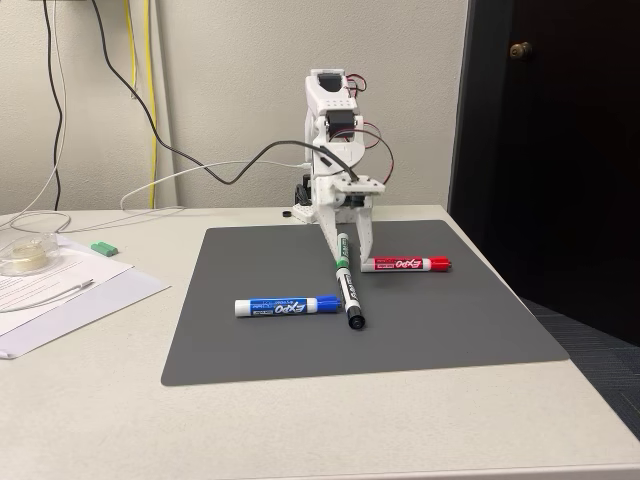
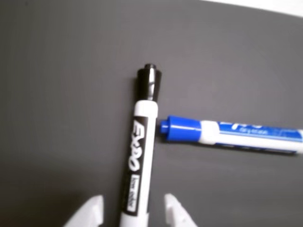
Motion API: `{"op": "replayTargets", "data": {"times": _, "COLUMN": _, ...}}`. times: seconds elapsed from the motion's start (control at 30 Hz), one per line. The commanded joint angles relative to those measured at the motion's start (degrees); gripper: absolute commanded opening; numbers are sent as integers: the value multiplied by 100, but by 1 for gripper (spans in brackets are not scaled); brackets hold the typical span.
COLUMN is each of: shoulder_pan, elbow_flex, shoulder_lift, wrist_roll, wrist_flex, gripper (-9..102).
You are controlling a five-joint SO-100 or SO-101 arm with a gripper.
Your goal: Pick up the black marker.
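Gripper at bottom centre of wrist view, jaws spread, straddling black marker barrel. Judgement: descend fully, centre barrel, then close; avoid nudging blue marker at right.

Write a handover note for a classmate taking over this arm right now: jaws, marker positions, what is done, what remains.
Gripper: jaws open, straddling the barrel of the slim white black-capped EXPO marker, low over the dark grey mat; not closed on it.
Markers: in the fixed view the black one lies flat, pointing toward the camera; the blue-capped marker lies to its left, cap almost touching it; the red-capped marker lies to the right; a green one sits by the jaws.
Done: approach and alignment.
Left: close the jaws, then lift.
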Motion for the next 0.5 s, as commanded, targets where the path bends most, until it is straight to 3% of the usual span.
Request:
{"op": "replayTargets", "data": {"times": 0.0, "shoulder_pan": 79, "elbow_flex": -70, "shoulder_lift": -26, "wrist_roll": -229, "wrist_flex": 9, "gripper": 24}}
{"op": "replayTargets", "data": {"times": 0.47, "shoulder_pan": 105, "elbow_flex": -26, "shoulder_lift": -562, "wrist_roll": -211, "wrist_flex": -343, "gripper": 26}}
